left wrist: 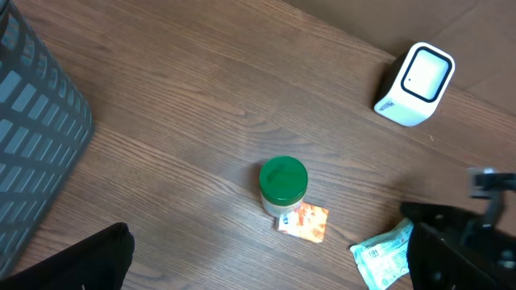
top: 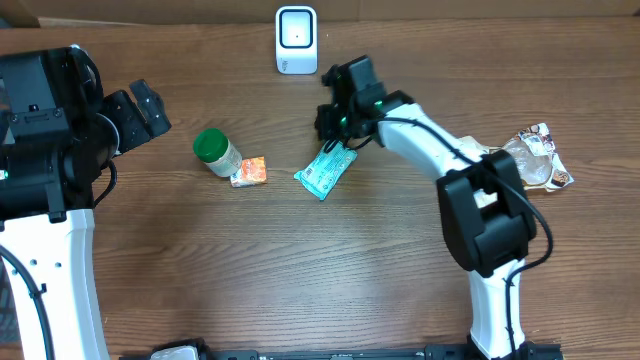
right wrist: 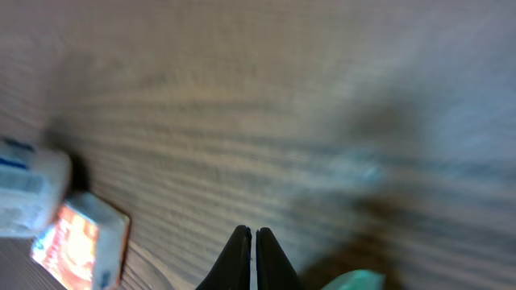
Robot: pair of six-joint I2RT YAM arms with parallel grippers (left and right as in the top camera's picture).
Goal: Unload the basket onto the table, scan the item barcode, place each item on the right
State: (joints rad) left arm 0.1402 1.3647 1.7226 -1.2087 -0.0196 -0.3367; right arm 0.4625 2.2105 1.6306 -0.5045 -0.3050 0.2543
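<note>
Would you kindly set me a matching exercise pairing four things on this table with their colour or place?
Things: 1 scanner; 2 jar; 3 pouch; 4 small packet.
Descriptions: A orange, beside the jar; B teal, at the right gripper's tips; C white, standing apart at the back; D green lid.
Pairs: 1-C; 2-D; 3-B; 4-A.

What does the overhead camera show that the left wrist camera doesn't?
Only overhead: the crumpled packets at the far right of the table. Only left wrist: a grey ribbed bin at the left edge of its picture. Both: the white scanner, the green-lidded jar, the orange packet beside it, and the teal pouch.
</note>
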